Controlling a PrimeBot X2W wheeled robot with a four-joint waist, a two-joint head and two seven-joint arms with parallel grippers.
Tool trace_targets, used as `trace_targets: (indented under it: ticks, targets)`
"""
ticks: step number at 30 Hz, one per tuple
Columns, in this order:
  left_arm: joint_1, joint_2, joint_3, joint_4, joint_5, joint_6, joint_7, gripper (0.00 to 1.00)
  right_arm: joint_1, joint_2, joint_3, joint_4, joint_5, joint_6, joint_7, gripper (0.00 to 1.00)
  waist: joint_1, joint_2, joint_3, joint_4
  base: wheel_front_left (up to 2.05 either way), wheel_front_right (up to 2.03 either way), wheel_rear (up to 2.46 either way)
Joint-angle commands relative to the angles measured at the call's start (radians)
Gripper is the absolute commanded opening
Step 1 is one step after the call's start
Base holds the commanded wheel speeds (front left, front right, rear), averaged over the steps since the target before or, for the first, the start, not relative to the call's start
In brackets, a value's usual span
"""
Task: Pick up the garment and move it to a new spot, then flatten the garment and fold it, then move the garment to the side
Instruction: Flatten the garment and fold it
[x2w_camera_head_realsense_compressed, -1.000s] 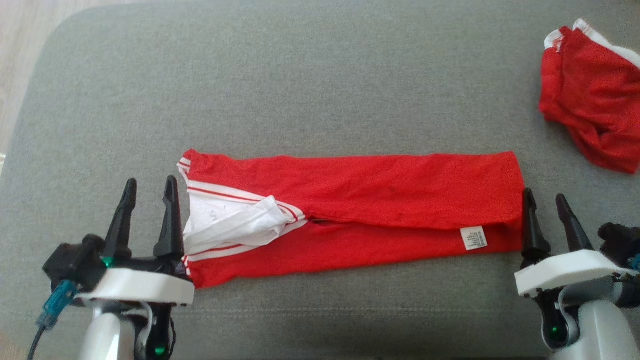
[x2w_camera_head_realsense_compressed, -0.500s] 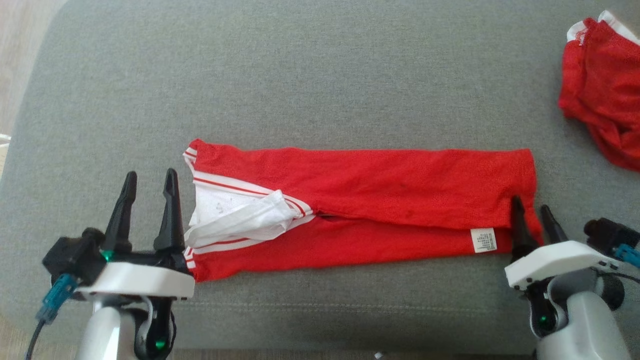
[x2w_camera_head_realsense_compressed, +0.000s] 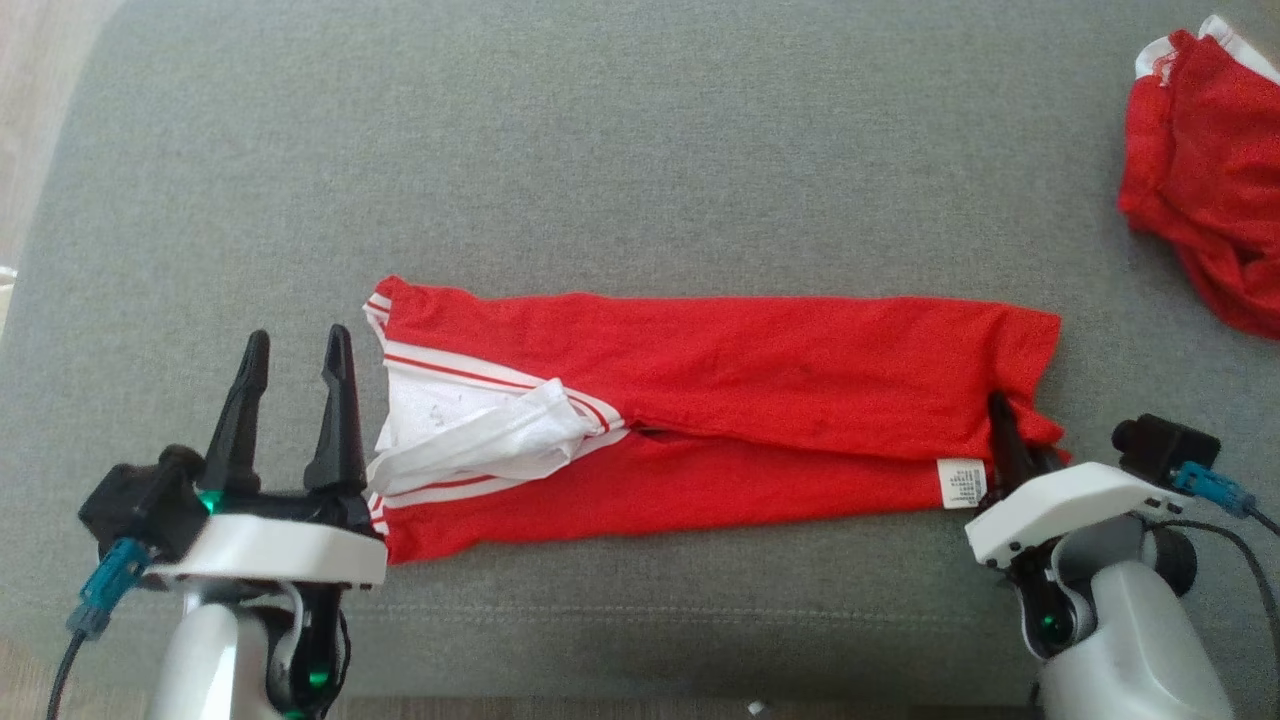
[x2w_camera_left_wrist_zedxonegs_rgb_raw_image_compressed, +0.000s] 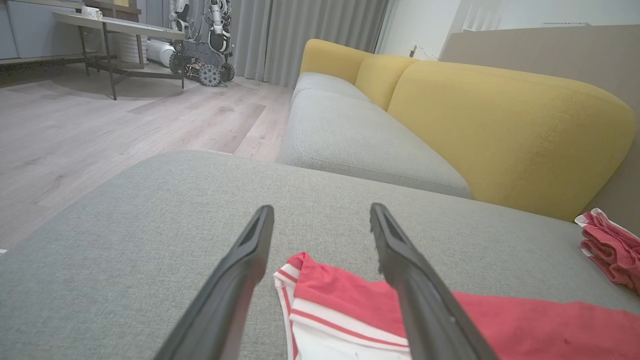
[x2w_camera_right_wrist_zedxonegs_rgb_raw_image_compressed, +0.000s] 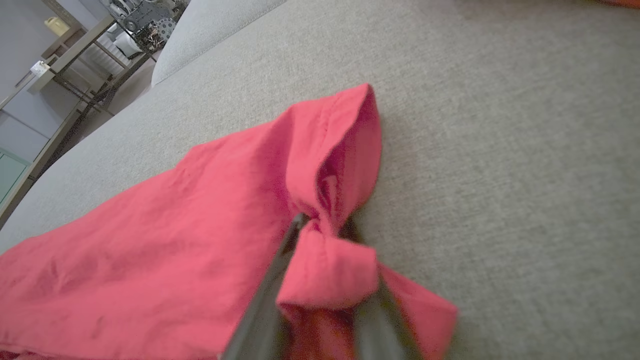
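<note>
The soft red garment (x2w_camera_head_realsense_compressed: 720, 400), folded into a long strip and white-banded at one end, lies on the coarse grey woven sofa cushion (x2w_camera_head_realsense_compressed: 600, 150). The right pincer (x2w_camera_head_realsense_compressed: 1012, 440) clenches the bunched right end of the cloth. The left pincer (x2w_camera_head_realsense_compressed: 298, 335) stands spread just beside the banded end.

A home-like living room used for testing: yellow-backed sofa (x2w_camera_left_wrist_zedxonegs_rgb_raw_image_compressed: 500, 125), grey curtains (x2w_camera_left_wrist_zedxonegs_rgb_raw_image_compressed: 300, 35), wood floor (x2w_camera_left_wrist_zedxonegs_rgb_raw_image_compressed: 100, 135), another wheeled robot (x2w_camera_left_wrist_zedxonegs_rgb_raw_image_compressed: 200, 55) parked beyond.

L gripper (x2w_camera_head_realsense_compressed: 298, 336) near front-left of cushion (x2w_camera_head_realsense_compressed: 640, 150), fingers spread wide, pointing fwd, nothing between them. R gripper (x2w_camera_head_realsense_compressed: 1015, 435) at front-right, tilted inward, fingers pinching garment (x2w_camera_head_realsense_compressed: 760, 390) end; looks clamped, tho fabric hides tips.
</note>
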Motion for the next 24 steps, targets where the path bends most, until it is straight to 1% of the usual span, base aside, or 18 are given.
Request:
trace_targets:
  ticks: [1, 7, 11, 12, 17, 20, 24]
  targets:
    - [-0.038, 0.005, 0.037, -0.028, 0.01, -0.006, -0.012, 1.0, -0.021, 0.001, 0.03, -0.014, -0.003, 0.006, -0.01, 0.0, 0.0, -0.0001, -0.002, -0.003, 0.0, 0.0, 0.0]
    - [-0.035, 0.005, 0.04, -0.025, 0.008, -0.006, -0.012, 1.0, -0.031, -0.038, -0.042, -0.045, -0.077, 0.006, -0.047, 0.0, 0.0, -0.0001, -0.012, -0.012, 0.0, 0.0, 0.0]
    - [-0.031, 0.005, 0.041, -0.02, 0.005, -0.006, -0.012, 1.0, -0.022, -0.072, -0.117, -0.091, -0.151, 0.006, -0.041, 0.0, 0.0, -0.0001, -0.018, -0.018, 0.0, 0.0, 0.0]
    - [-0.031, 0.005, 0.041, -0.02, 0.005, -0.006, -0.012, 1.0, -0.022, -0.072, -0.117, -0.091, -0.151, 0.006, -0.041, 0.0, 0.0, -0.0001, -0.018, -0.018, 0.0, 0.0, 0.0]
    - [-0.03, 0.005, 0.041, -0.021, 0.002, -0.006, -0.012, 1.0, -0.003, -0.111, -0.251, -0.149, -0.272, 0.006, -0.01, 0.0, 0.0, -0.0001, -0.025, -0.023, 0.0, 0.0, 0.0]
    - [-0.028, 0.005, 0.041, -0.02, -0.001, -0.006, -0.012, 1.0, 0.0, -0.099, -0.293, -0.185, -0.326, 0.006, 0.007, 0.0, 0.0, -0.0001, -0.028, -0.026, 0.0, 0.0, 0.0]
    - [-0.026, 0.005, 0.037, -0.018, -0.005, -0.006, -0.012, 1.0, 0.005, -0.068, -0.277, -0.241, -0.341, 0.006, 0.029, 0.0, 0.0, -0.0001, -0.034, -0.029, 0.0, 0.0, 0.0]
